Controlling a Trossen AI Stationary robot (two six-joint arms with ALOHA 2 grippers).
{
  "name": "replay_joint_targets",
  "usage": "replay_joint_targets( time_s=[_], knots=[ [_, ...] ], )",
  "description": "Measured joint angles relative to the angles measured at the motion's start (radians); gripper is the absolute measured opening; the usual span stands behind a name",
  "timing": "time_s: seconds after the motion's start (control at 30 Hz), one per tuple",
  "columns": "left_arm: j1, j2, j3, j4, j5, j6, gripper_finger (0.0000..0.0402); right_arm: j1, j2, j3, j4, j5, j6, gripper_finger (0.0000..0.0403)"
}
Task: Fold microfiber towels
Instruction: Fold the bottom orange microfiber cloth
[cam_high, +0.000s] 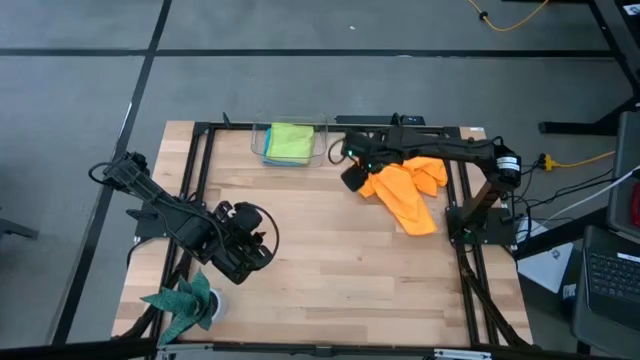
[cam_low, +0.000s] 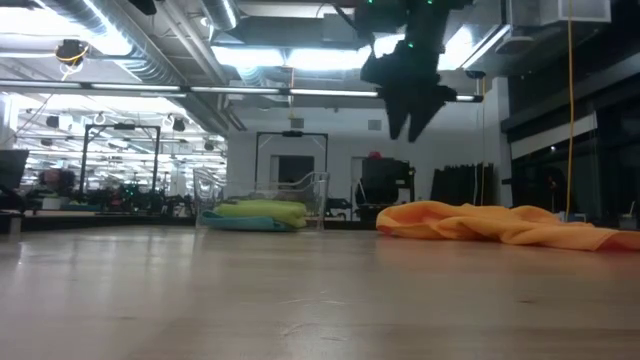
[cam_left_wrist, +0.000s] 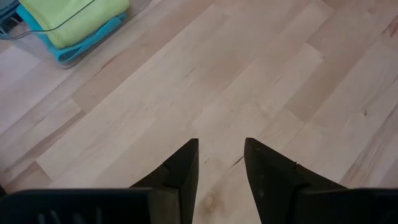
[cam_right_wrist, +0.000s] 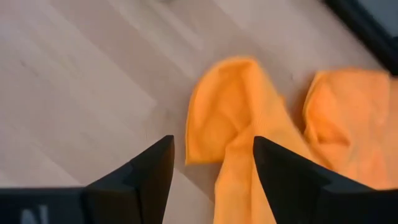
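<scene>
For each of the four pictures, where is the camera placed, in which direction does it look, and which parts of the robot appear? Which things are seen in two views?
High view: above the table, looking down; both arms, right gripper open above the orange towels, left gripper open.
Low view: table height, looking level; the right gripper hangs above.
Left wrist view: looks past its fingers at bare table.
Right wrist view: looks down at the orange towels.
Shared: the clear bin with the green towel shows in high, low and left wrist views.

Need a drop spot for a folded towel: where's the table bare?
Bare wood fills the middle and front right, between the left hand, the clear bin and the orange towels. Crowded spots: the back edge, with the green towel in the bin and the right hand over the orange pile, and the front left corner with the potted plant.
</scene>
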Motion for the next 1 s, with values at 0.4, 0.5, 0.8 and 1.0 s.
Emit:
replay_joint_targets(
  time_s=[0.4, 0.5, 0.8, 1.0],
  knots=[
    [0.000, 0.000, 0.000, 0.000, -0.006, 0.004, 0.0121, 0.102, 0.005, -0.366, 0.359, 0.009, 0.073, 0.0222],
    [0.000, 0.000, 0.000, 0.000, -0.007, 0.005, 0.0121, 0.102, 0.005, -0.440, 0.428, 0.044, 0.090, 0.0222],
    [0.000, 0.000, 0.000, 0.000, -0.007, 0.007, 0.0121, 0.103, 0.005, -0.600, 0.720, 0.116, 0.058, 0.0222],
    [0.000, 0.000, 0.000, 0.000, -0.007, 0.007, 0.0121, 0.101, 0.003, -0.653, 0.714, 0.105, 0.112, 0.0217]
  ],
)
